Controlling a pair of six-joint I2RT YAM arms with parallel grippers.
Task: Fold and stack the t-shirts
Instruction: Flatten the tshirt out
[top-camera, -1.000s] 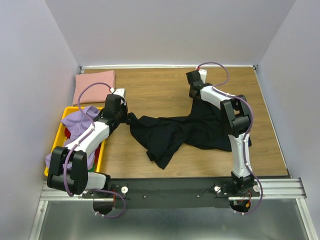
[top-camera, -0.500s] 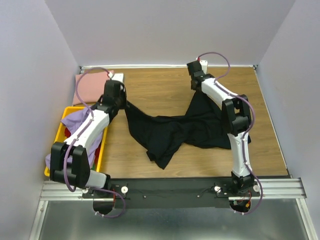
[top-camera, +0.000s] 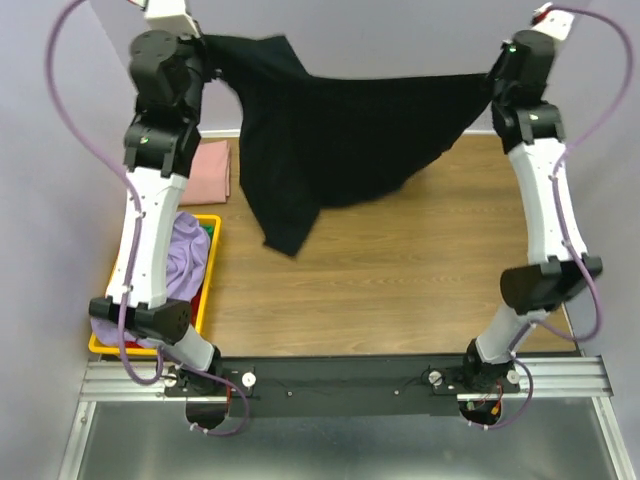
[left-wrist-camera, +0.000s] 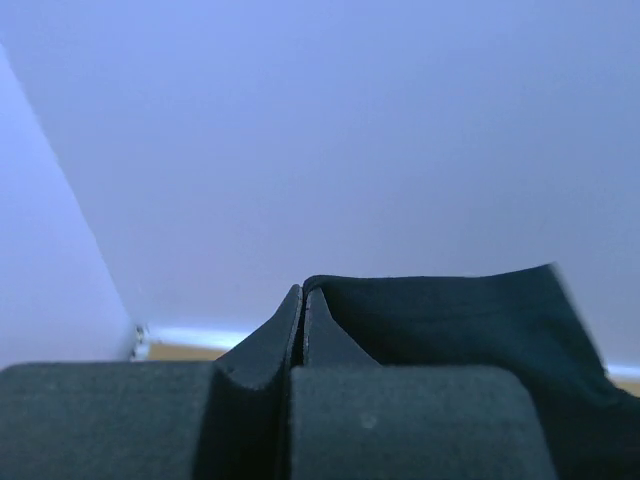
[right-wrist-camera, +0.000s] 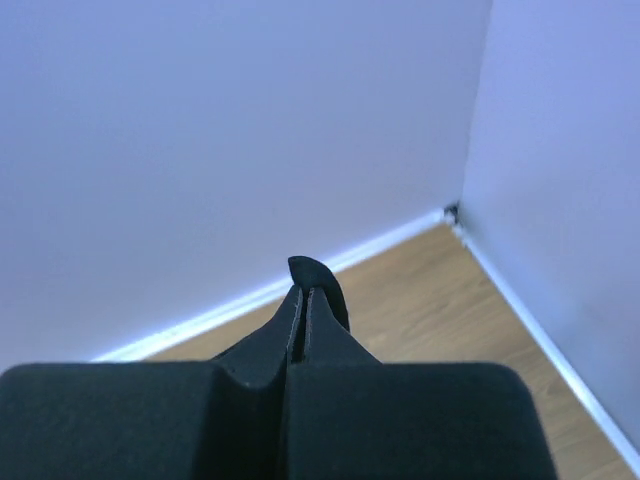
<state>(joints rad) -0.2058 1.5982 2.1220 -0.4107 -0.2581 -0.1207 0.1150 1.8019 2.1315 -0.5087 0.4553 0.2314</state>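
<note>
Crate (top-camera: 210, 285) holding lavender shirt (top-camera: 185, 260), seen only from top; left tool (left-wrist-camera: 303, 298), right tool (right-wrist-camera: 304, 296) clamped tight on black shirt (top-camera: 340, 130).

Three shirts are showing: one black shirt (top-camera: 330, 140) hanging right of the crate (top-camera: 211, 275), one pink shirt (top-camera: 210, 170) lying behind it, one purple shirt (top-camera: 185, 260) sitting inside it. One crate is standing. Two arms are reaching up: left arm (top-camera: 150, 220), right arm (top-camera: 545, 200).

Left arm (top-camera: 150, 215), right arm (top-camera: 545, 200): white link shells, black joint housings. Lavender cable (top-camera: 50, 70) looped behind each wrist. Fingers (left-wrist-camera: 265, 345): matte black wedges tapering to thin tips, broad black block (left-wrist-camera: 420, 420) behind them.
</note>
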